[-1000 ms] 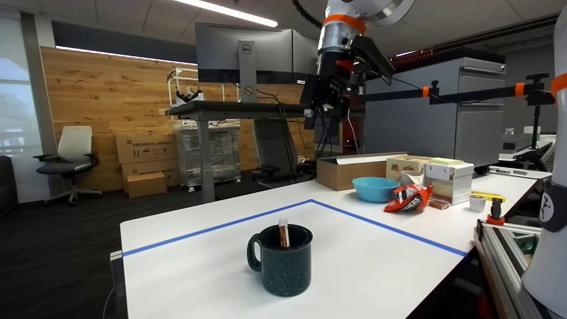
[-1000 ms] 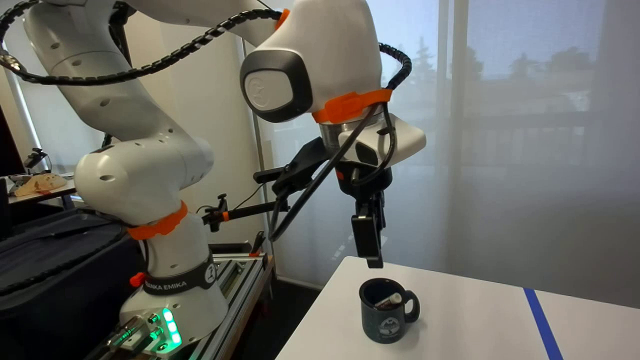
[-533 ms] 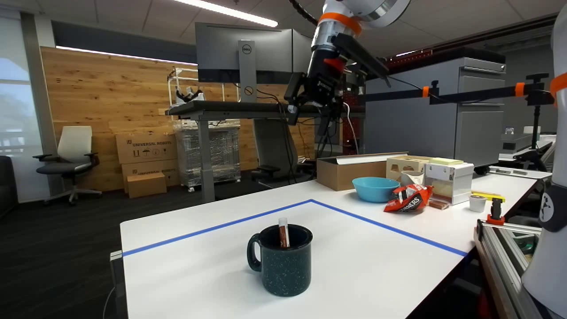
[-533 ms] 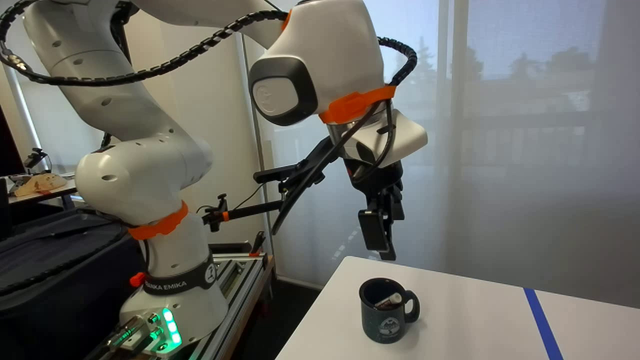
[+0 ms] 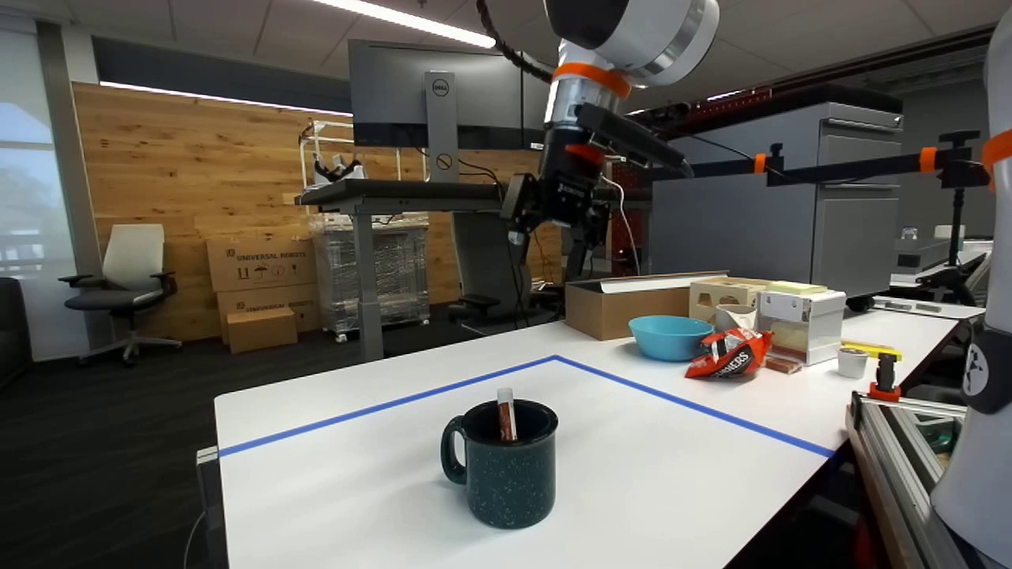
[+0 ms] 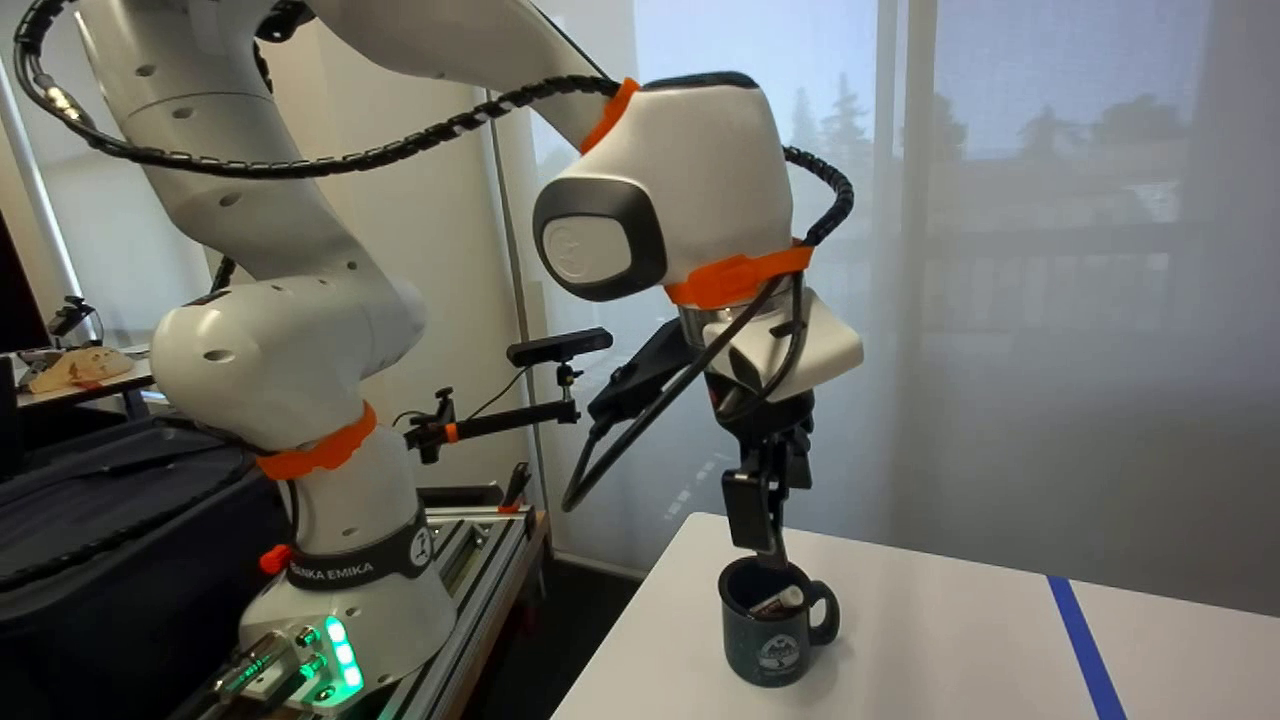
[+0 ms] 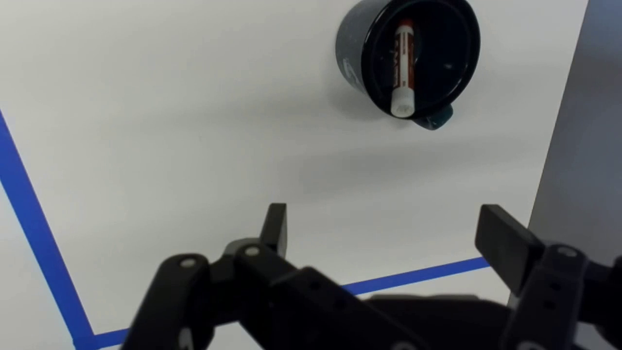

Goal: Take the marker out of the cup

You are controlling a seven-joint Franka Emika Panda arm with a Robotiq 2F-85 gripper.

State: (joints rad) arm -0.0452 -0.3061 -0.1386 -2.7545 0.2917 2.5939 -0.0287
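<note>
The cup (image 5: 510, 486) is a dark teal speckled mug, upright on the white table, and it shows in both exterior views (image 6: 765, 645). In the wrist view the cup (image 7: 351, 48) is at the top, right of centre. The marker (image 7: 404, 63), white and reddish-brown with a pale end, leans inside the cup, its pale end at the rim near the handle. The marker also shows in both exterior views (image 5: 507, 417) (image 6: 778, 602). My gripper (image 7: 381, 218) is open and empty, its fingers wide apart. It hangs above the table (image 5: 547, 254), higher than the cup and not touching it (image 6: 762, 545).
Blue tape (image 5: 395, 403) marks an area on the table (image 5: 332, 506). Beyond it stand a light-blue bowl (image 5: 670, 338), a red snack bag (image 5: 731, 353), a cardboard box (image 5: 628, 304) and a white box (image 5: 800, 324). The table edge (image 7: 559, 126) runs along the wrist view's right side.
My gripper has moved left and tilted in an exterior view, and it has come lower over the last half second. The cup and marker have not moved.
</note>
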